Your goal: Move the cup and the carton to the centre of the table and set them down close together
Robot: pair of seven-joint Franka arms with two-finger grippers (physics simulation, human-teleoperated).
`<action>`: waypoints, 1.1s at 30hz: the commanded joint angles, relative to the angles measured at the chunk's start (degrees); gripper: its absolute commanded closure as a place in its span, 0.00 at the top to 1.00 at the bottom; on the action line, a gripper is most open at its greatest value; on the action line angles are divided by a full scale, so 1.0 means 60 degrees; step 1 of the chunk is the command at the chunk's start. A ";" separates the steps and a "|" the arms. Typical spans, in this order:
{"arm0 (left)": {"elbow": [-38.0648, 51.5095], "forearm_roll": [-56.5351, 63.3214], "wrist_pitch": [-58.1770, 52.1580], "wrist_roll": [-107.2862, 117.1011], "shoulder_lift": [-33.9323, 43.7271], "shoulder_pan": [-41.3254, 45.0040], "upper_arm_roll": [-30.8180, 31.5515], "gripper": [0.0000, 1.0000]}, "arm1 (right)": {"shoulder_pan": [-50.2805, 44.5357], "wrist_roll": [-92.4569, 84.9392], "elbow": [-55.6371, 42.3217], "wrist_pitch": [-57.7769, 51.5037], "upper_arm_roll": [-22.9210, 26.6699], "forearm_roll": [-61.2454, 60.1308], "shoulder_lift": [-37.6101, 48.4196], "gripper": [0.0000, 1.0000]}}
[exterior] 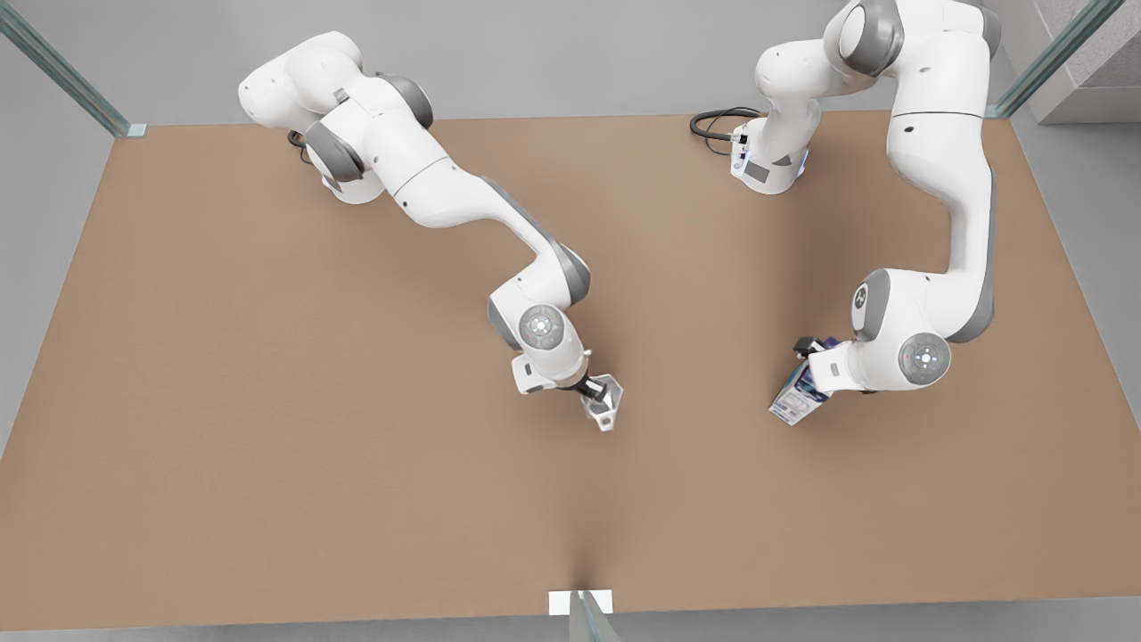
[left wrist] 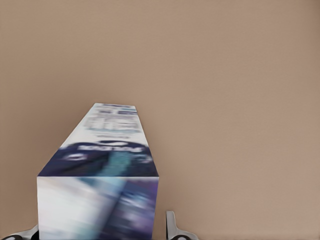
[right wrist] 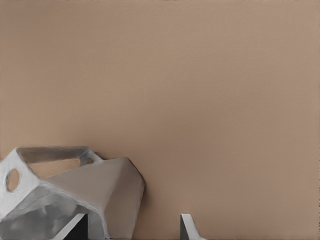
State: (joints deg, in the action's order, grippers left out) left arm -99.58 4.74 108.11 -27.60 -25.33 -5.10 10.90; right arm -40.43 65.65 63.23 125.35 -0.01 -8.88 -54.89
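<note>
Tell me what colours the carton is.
The carton is white and light blue with a dark blue-purple band and teal patch, clearest in the left wrist view.

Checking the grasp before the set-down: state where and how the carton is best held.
Grip the carton across its two long flat faces near one end, approaching end-on, as the left gripper does now: parallel sides suit two fingers. The right gripper is open around the cup's wall.
</note>
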 commanded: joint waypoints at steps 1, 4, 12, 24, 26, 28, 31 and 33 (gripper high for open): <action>0.0000 0.0000 0.0000 0.0000 0.0002 0.0000 0.0000 1.00 | 0.0000 0.0000 -0.0007 -0.0003 -0.0012 0.0000 0.0008 1.00; 0.0015 0.0000 -0.0015 0.0044 0.0002 0.0015 0.0000 0.76 | 0.0059 -0.0015 -0.0065 -0.0091 -0.0042 -0.0058 0.0037 1.00; 0.0088 -0.0014 -0.0015 0.0132 0.0002 0.0015 0.0000 0.63 | 0.4949 -0.4729 0.3288 -0.3357 0.0163 -0.0806 0.5294 1.00; 0.0220 -0.0073 -0.0278 0.1099 0.0310 0.0088 0.0059 0.63 | 0.7983 -1.1235 0.2981 -0.5789 0.0134 0.1538 0.7977 1.00; 0.0234 -0.0088 -0.0278 0.1318 0.0412 0.0088 0.0059 0.63 | 0.8086 -1.1221 0.2981 -0.5058 0.0134 0.1567 0.7874 1.00; 0.0234 -0.0088 -0.0278 0.2663 0.0515 0.0264 0.0073 0.63 | 0.8291 -1.1235 0.2996 -0.4969 0.0134 0.1582 0.7757 1.00; 0.0410 -0.0409 -0.0264 0.7437 0.0632 0.0864 0.0454 0.63 | 0.8789 -1.1221 0.2937 -0.4280 0.0134 0.1480 0.7273 1.00; 0.0469 -0.0527 -0.0249 1.0367 0.0632 0.1055 0.0966 0.63 | 0.8745 -1.1265 0.2967 -0.4368 0.0134 0.1480 0.7230 1.00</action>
State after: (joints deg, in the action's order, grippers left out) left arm -95.91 3.06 106.62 39.90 -21.53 1.26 18.19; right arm 12.16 -1.85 80.95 99.14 0.79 -0.32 -11.51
